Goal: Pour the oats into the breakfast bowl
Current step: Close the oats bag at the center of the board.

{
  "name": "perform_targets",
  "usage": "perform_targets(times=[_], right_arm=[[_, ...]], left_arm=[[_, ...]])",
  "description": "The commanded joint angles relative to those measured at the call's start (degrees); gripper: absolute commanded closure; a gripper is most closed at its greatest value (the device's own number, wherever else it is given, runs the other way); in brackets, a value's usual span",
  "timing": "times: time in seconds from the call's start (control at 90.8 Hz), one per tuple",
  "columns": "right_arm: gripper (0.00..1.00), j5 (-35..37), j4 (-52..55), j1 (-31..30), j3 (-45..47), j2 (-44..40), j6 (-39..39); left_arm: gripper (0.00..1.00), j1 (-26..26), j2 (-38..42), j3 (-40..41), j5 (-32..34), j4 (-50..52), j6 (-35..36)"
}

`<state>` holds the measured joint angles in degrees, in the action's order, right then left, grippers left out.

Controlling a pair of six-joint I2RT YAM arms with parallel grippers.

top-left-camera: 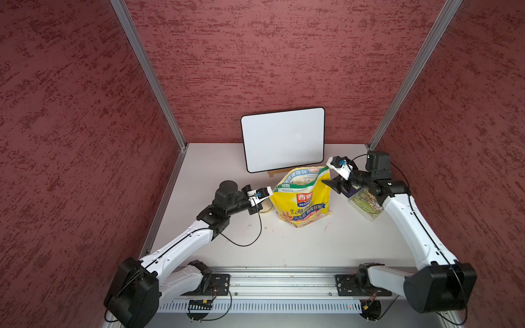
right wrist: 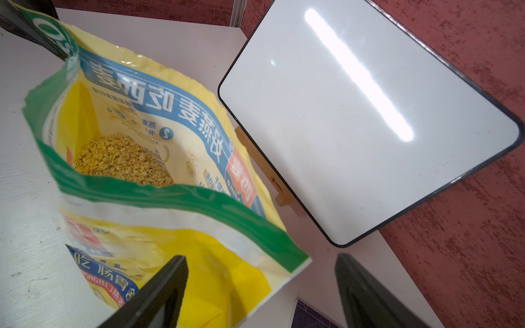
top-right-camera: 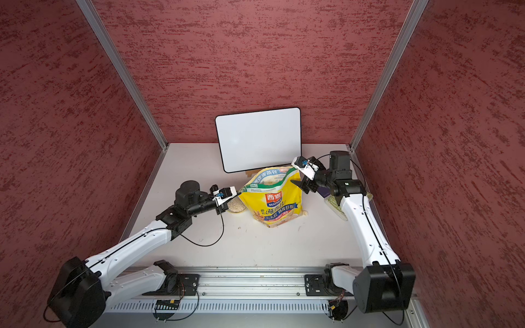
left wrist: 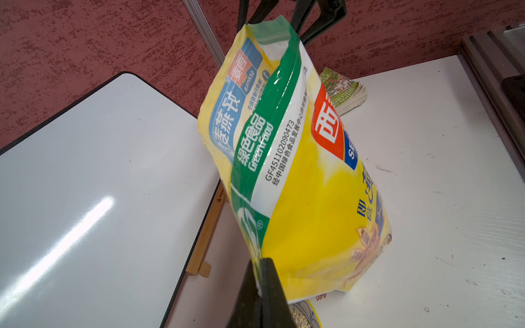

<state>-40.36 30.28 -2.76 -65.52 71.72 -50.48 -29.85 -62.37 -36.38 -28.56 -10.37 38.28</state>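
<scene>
A robot test cell in a lab. Closed in on three sides by red textured panels held in aluminium posts, filling the upper part of both top views. Along the lower edge, a metal rail with two arm bases bolted on, and under it a slotted cable duct with loose wires. At centre, a scuffed white tabletop and a blank whiteboard propped on a small wooden stand
</scene>
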Motion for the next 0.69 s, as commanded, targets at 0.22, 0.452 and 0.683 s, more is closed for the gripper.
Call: perform_targets(times=[0.22, 0.452, 0.683], right_arm=[[0.9, -6.97, 5.63, 1.05, -3.98, 1.68, -0.22], [1.0, -0.65, 4.17, 3.16, 2.88, -7.38, 2.22], [1.0, 4.99, 3.36, 4.41, 5.43, -10.54, 3.04]], left_arm=[[1.0, 1.48, 1.06, -0.49, -0.28, -4.92, -1.84], [1.0, 0.64, 9.69, 4.71, 10.23, -4.98, -12.74], [1.0, -0.63, 15.88, 10.7, 20.09, -5.1, -16.8]])
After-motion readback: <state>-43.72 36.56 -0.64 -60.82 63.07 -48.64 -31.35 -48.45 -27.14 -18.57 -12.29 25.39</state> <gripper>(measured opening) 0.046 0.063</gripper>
